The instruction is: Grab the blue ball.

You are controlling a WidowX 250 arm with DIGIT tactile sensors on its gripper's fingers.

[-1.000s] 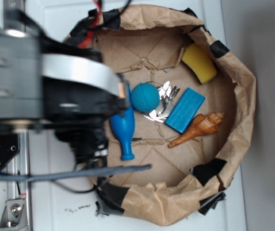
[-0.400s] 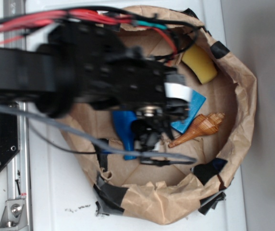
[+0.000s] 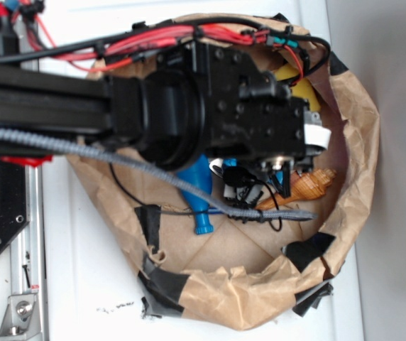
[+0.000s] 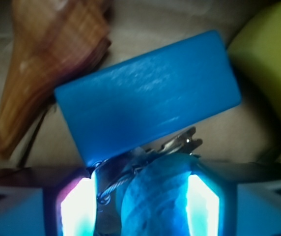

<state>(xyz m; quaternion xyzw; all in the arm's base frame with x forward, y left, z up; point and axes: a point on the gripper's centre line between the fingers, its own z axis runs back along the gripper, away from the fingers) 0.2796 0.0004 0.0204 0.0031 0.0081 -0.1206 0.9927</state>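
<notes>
My arm reaches in from the left over the white desk and covers most of the crumpled brown paper nest, whose rim is patched with black tape. From above, my black wrist housing hides the middle of the nest; below it the blue bottle-shaped pin shows, and to the right a brown spiral shell and a sliver of the yellow sponge. In my wrist view the flat blue block lies tilted across the middle, the shell at far left and the sponge at far right. Near the bottom edge, the blue ball sits between my fingers, which glow pale blue on either side of it. The right one lies against the ball; the left one stands a little off it, with a bunch of metal keys peeking out just beyond. My fingers are partly open around the ball, not yet clamped.
</notes>
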